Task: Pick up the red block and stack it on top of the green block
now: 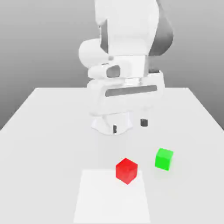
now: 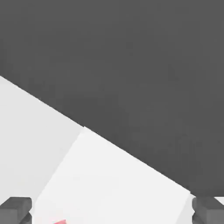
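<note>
The red block (image 1: 127, 170) rests on the white table (image 1: 43, 131), at the far edge of a brighter white patch (image 1: 111, 199). Just to the exterior view's right of it, and slightly farther back, sits the green block (image 1: 164, 159); a small gap separates the two cubes. My gripper (image 1: 129, 126) hangs above the table behind both blocks, open, its two dark fingertips (image 1: 115, 129) spread wide with nothing between them. In the hand view a thin sliver of the red block (image 2: 59, 222) shows at the frame's edge between the spread fingers (image 2: 15, 210) of the gripper (image 2: 111, 212).
The arm's bulky white body (image 1: 124, 52) stands at the back centre of the table. In the hand view, the brighter patch (image 2: 109, 183) runs up to the table's far edge, with dark grey background beyond.
</note>
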